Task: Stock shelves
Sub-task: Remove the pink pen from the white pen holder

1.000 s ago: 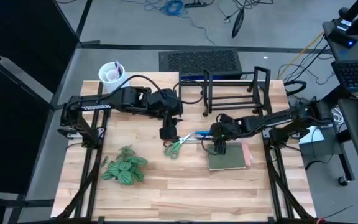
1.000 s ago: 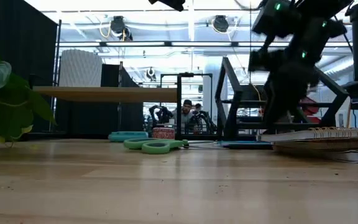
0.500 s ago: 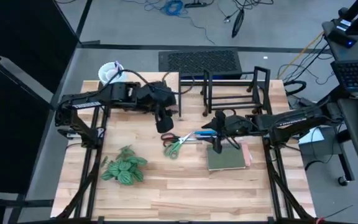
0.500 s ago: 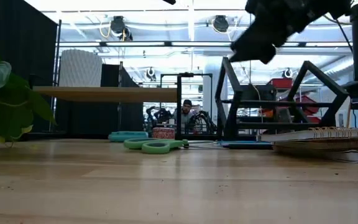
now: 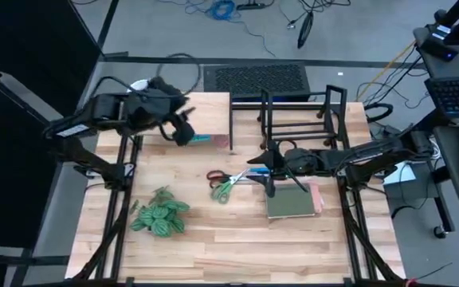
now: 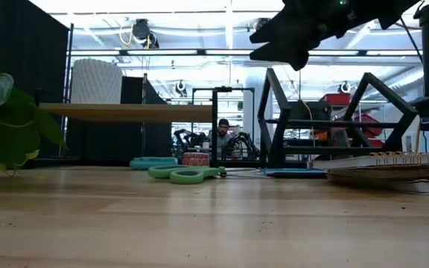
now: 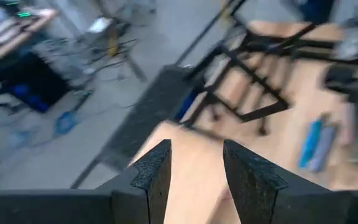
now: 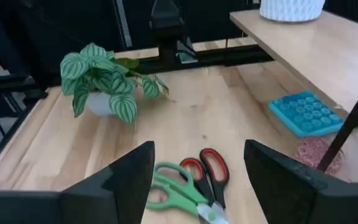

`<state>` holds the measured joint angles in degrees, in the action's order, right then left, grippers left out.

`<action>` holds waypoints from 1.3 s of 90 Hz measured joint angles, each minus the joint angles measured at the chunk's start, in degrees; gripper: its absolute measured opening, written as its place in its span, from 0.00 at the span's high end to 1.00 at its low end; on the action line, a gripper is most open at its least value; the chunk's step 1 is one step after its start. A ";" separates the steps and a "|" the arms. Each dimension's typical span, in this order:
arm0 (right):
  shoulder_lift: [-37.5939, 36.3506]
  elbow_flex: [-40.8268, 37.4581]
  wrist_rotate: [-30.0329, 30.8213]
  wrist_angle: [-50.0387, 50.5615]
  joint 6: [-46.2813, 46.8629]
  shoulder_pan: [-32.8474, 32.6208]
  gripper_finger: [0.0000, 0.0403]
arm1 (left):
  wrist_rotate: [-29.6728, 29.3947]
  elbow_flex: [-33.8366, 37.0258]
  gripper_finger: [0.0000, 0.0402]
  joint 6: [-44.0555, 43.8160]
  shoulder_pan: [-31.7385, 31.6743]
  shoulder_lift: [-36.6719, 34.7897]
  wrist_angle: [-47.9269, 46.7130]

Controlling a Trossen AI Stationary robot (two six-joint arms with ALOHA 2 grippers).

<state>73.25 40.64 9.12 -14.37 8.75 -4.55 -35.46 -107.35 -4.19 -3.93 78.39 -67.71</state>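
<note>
I saw left gripper [image 5: 183, 132] apart, upper left over riser shelf [image 5: 211, 112] | right gripper [image 5: 270, 185] apart, centre, above scissors [image 5: 224, 185]

No text, label, brand, number or sign can be read — nothing legible is shown in the high, low or wrist views

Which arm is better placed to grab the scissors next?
Right, probably. The right gripper hangs open beside the scissors, which lie straight ahead in its wrist view. The left gripper, also open, is back over the pale-wood shelf, facing away from them.
</note>
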 joint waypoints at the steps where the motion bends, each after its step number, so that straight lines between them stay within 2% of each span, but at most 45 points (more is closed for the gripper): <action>1: 0.06 0.00 0.07 -0.04 0.00 0.01 0.42 | -0.41 0.00 0.67 -0.01 -0.07 -0.19 -0.48; 14: 0.38 0.00 0.20 -1.21 -0.02 0.10 0.42 | -1.90 0.00 0.67 0.22 -1.36 -1.96 -3.59; 36: 0.38 0.00 0.18 -0.80 -0.01 0.10 0.42 | -1.97 0.00 0.67 3.09 -1.47 -1.77 -2.90; 56: 0.25 0.00 0.15 -0.37 0.04 0.10 0.42 | -1.82 0.02 0.67 -2.01 -3.75 -1.65 -4.40; 83: 0.20 0.00 0.13 1.11 0.00 0.10 0.42 | -1.86 0.24 0.67 -8.77 -12.53 -2.36 -8.45; 97: 0.20 0.00 0.09 1.31 0.75 -0.12 0.42 | -0.79 5.00 0.64 -10.50 -18.07 -2.49 -9.22; 117: 0.20 0.00 -0.30 3.60 4.00 -0.20 0.42 | 1.02 15.54 0.51 -11.74 -25.25 -6.40 -4.15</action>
<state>73.45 40.64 8.82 -10.76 12.75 -4.75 -34.44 -91.81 -15.93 -29.19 71.99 -71.86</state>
